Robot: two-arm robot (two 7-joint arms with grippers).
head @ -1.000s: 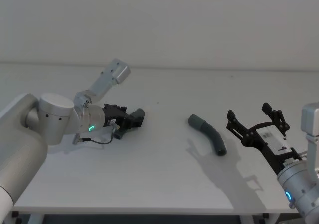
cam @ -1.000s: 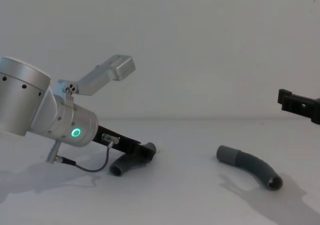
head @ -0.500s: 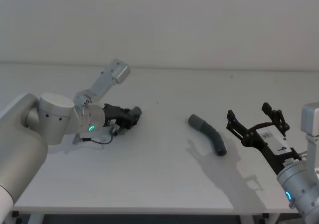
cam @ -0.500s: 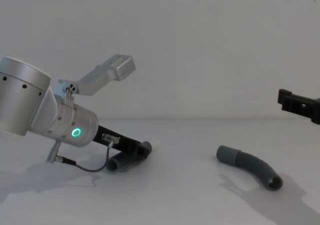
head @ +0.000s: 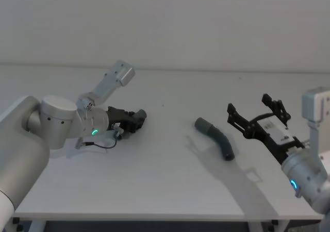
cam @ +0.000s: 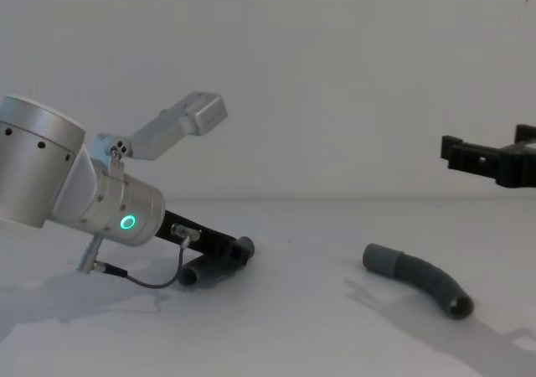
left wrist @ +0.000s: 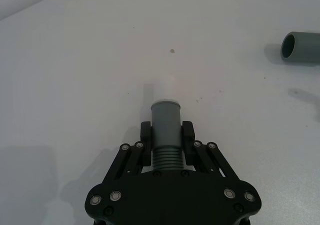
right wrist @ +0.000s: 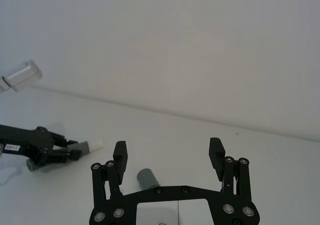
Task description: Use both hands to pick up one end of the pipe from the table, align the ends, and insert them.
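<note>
Partly, the left tool (left wrist: 167, 132) covers the short pipe (left wrist: 165, 112).

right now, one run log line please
left end effector: shut on short dark grey pale-tipped pipe piece | right end effector: open, raised | longer dark grey curved pipe piece: on white table | status: unjoined

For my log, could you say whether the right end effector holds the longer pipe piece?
No, the right end effector is open, apart from the longer pipe piece.
</note>
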